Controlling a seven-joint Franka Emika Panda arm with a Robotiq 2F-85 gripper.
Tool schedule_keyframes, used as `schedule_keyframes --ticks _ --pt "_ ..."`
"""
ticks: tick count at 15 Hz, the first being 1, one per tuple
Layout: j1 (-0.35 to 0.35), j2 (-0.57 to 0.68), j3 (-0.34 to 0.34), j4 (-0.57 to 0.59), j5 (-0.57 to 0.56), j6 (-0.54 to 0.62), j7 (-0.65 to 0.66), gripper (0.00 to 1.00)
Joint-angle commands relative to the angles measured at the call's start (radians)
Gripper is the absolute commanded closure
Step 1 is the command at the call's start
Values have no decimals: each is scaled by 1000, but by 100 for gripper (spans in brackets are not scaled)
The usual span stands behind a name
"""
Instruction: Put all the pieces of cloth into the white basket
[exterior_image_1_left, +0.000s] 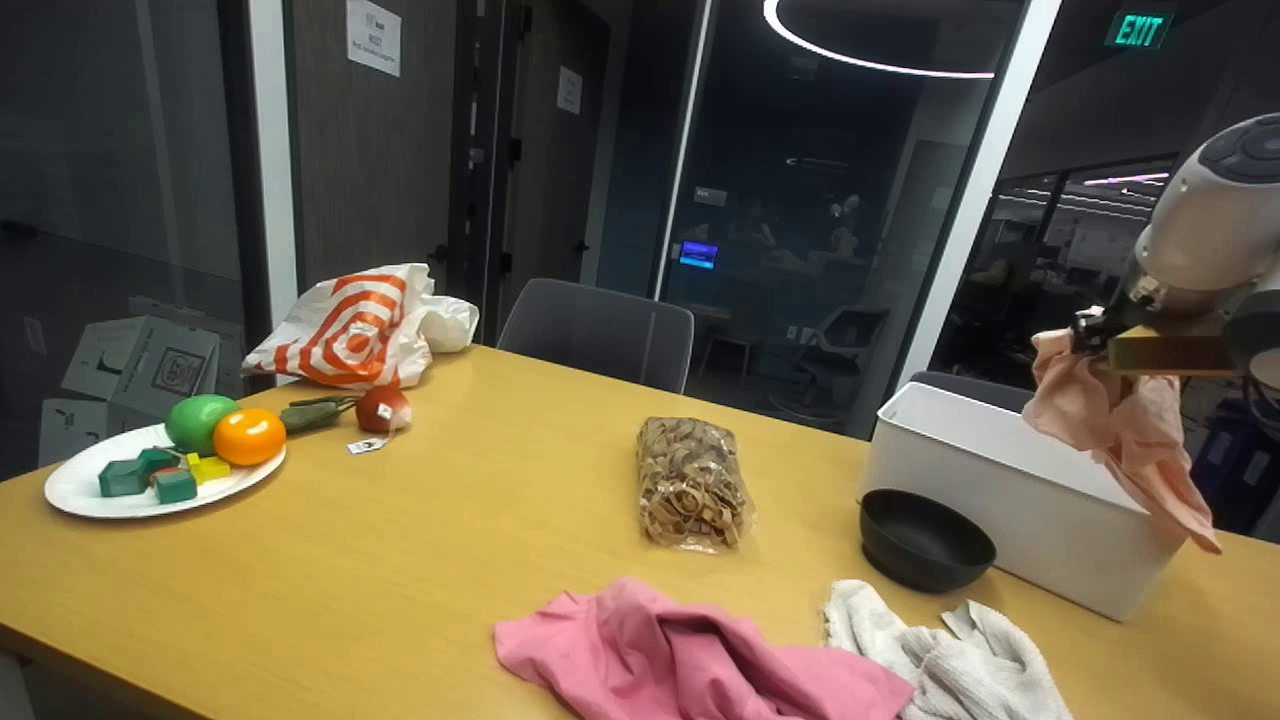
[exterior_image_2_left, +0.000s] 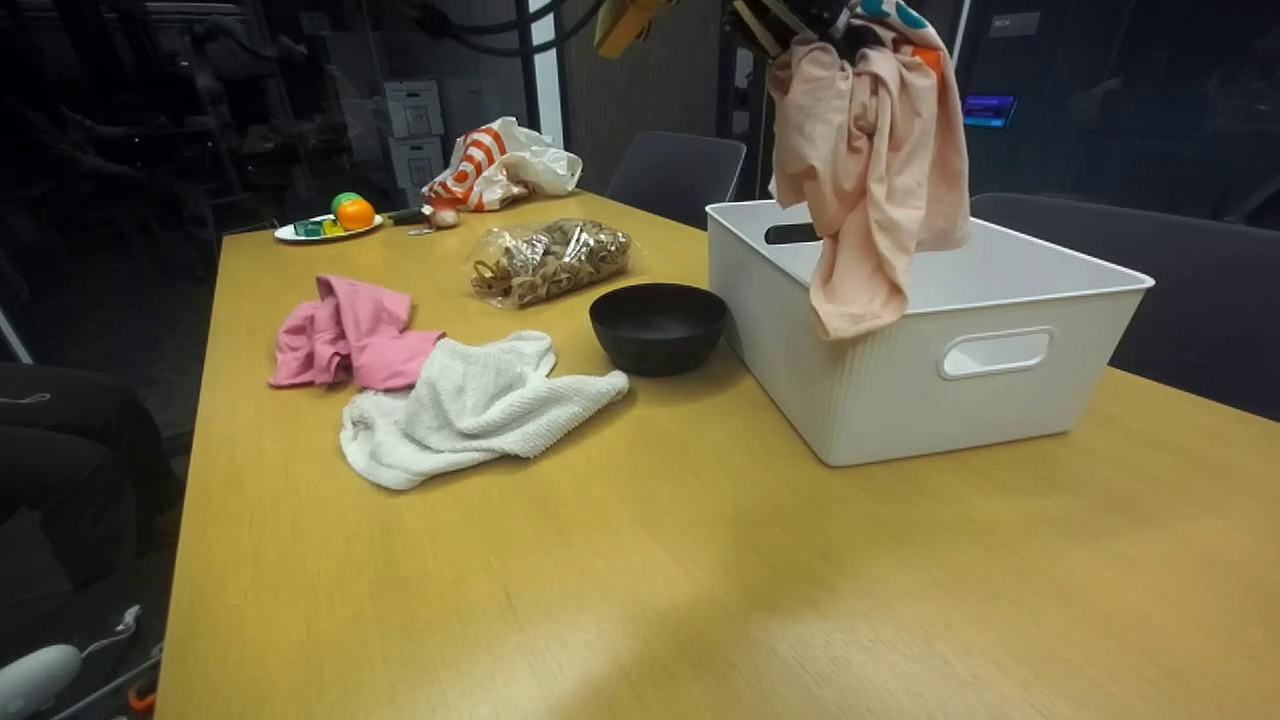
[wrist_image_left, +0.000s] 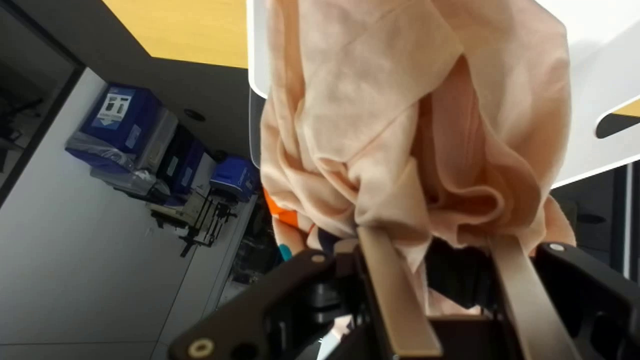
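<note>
My gripper (exterior_image_2_left: 845, 42) is shut on the peach cloth (exterior_image_2_left: 865, 150) and holds it up above the white basket (exterior_image_2_left: 900, 400). The cloth hangs in folds; its lower tip overlaps the basket's rim in both exterior views, and I cannot tell whether it touches. In the wrist view the peach cloth (wrist_image_left: 375, 100) bunches between and beyond the fingertips (wrist_image_left: 431, 237), with orange and teal patches at its edge. A pink cloth (exterior_image_1_left: 660, 650) lies crumpled on the table, touching a white towel-like cloth (exterior_image_1_left: 960, 660). The basket's floor is mostly hidden.
A black bowl (exterior_image_1_left: 925, 540) stands close beside the basket. A clear bag of brown loops (exterior_image_1_left: 692, 485) lies mid-table. A white plate (exterior_image_1_left: 75, 485) with toy fruit and blocks, a red round item (exterior_image_1_left: 383, 410) and a white-orange plastic bag (exterior_image_1_left: 350, 330) are at the far end.
</note>
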Motion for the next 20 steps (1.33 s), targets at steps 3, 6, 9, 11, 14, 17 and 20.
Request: schedule_keyframes --ticks 3,6,9,11,14,17,20 --pt "62 95 -38 56 113 57 -17 38" --pt "65 60 -33 -2 367 109 -181 16" --pt "94 -3 -21 -116 629 66 -410 1" --pt "117 -42 -17 -179 802 28 -571 0" --pt "142 -92 -20 -265 1004 -75 -788 0" --pt "162 -125 -23 -339 1125 -205 -934 1" --pt "180 -124 -13 -372 1169 -340 -1036 0"
